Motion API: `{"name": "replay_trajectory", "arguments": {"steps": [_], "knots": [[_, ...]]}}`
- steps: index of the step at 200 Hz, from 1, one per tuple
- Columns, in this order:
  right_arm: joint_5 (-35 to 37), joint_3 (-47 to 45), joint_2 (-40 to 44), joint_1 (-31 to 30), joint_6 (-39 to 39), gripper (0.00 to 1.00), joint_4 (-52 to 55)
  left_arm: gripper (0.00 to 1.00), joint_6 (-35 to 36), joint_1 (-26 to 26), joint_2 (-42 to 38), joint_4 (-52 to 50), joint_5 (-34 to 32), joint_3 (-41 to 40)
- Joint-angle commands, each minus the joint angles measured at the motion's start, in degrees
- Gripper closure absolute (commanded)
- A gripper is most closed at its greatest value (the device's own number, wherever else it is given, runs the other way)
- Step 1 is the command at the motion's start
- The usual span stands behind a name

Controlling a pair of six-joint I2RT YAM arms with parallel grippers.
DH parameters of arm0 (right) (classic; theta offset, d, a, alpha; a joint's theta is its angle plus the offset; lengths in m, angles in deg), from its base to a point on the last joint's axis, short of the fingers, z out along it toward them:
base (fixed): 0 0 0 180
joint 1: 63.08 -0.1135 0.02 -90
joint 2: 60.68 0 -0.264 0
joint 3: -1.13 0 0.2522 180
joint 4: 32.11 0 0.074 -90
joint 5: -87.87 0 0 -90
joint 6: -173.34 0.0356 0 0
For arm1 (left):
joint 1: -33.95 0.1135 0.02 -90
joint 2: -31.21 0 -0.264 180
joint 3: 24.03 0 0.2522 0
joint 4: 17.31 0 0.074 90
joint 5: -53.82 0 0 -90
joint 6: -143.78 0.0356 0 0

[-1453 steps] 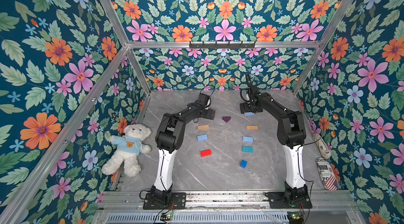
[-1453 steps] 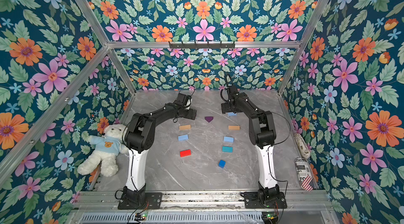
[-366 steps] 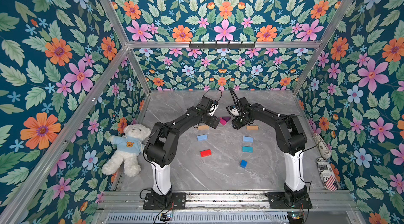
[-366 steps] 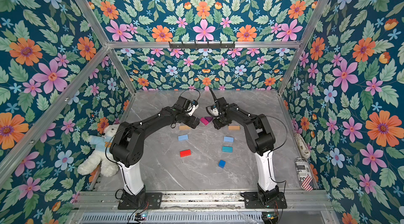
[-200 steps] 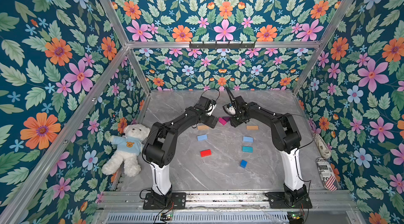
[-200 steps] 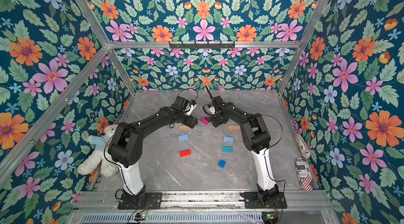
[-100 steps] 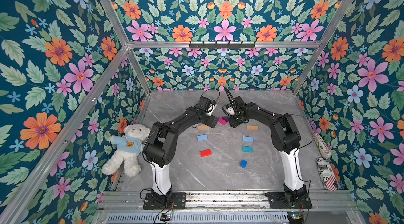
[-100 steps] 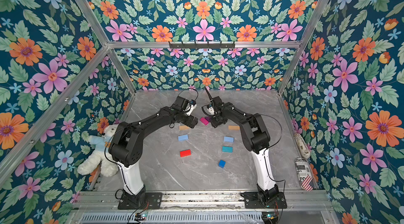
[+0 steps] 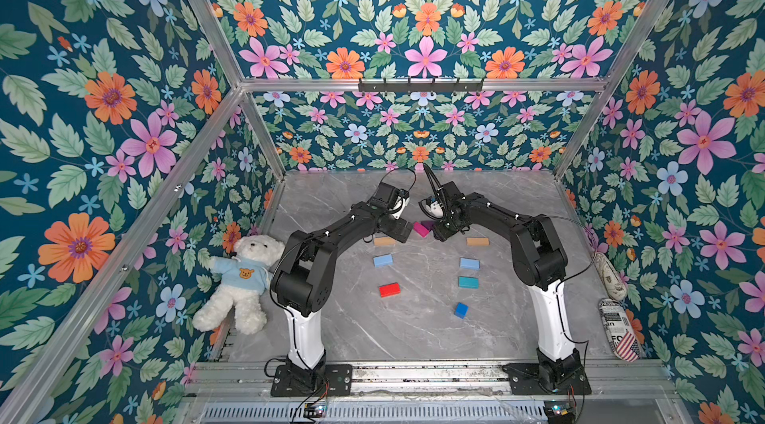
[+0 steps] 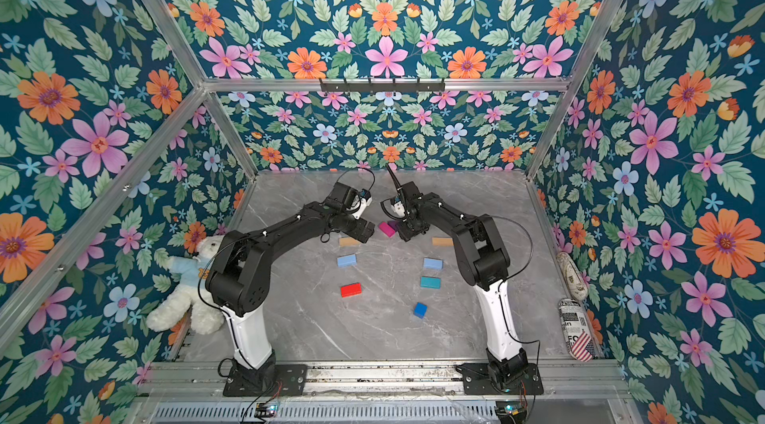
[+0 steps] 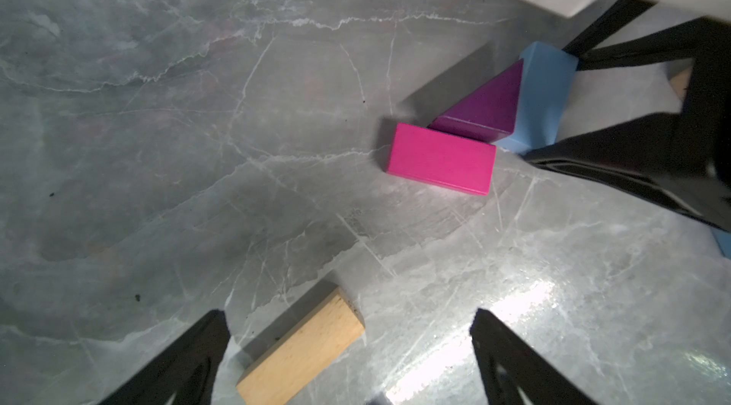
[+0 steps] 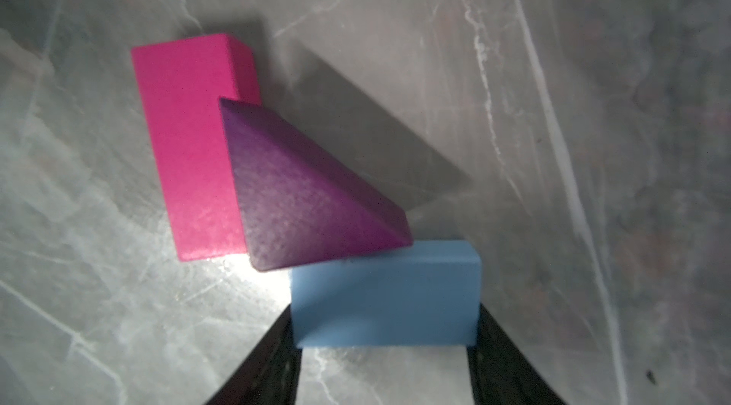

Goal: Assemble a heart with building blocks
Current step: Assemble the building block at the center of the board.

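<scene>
My right gripper is shut on a light blue brick resting on the table. The brick's long side touches a purple wedge, and the wedge touches a magenta brick on its other side. My left gripper hangs open over a tan brick, close beside the magenta brick. The other building blocks lie apart in a loose ring: a second tan brick, two light blue bricks, a teal brick, a red brick and a dark blue cube.
A white teddy bear sits against the left wall. A printed can and a pale oblong object lie along the right wall. Both arm bases stand on the front rail.
Nothing has visibly moved over the last second. Several seconds ago both grippers were farther back; since then the magenta and light blue bricks have come up against the purple wedge.
</scene>
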Motion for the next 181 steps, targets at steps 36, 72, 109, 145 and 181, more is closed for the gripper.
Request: {"name": "replay_trajectory", "arguments": {"steps": [36,72,109,145,181], "knots": [[-0.25,0.27,-1.30,-0.14,-0.24,0.57,1.31,0.00,0.74,0.32,0.02,1.19,0.05,0.12],[-0.57,0.39,-1.67,-0.13,-0.15,0.55,1.27,0.00,0.74,0.32,0.19,1.19,0.05,0.21],[-0.68,0.66,-2.03,-0.14,-0.15,0.54,1.73,0.00,0.76,0.41,0.28,1.09,-0.02,0.12],[-2.06,0.84,-2.25,-0.14,-0.25,0.44,3.22,0.00,0.70,0.49,0.37,1.08,0.15,0.04],[-3.32,0.62,-2.30,-0.14,0.10,0.12,5.41,0.00,0.65,0.49,0.28,1.15,0.24,-0.47]]}}
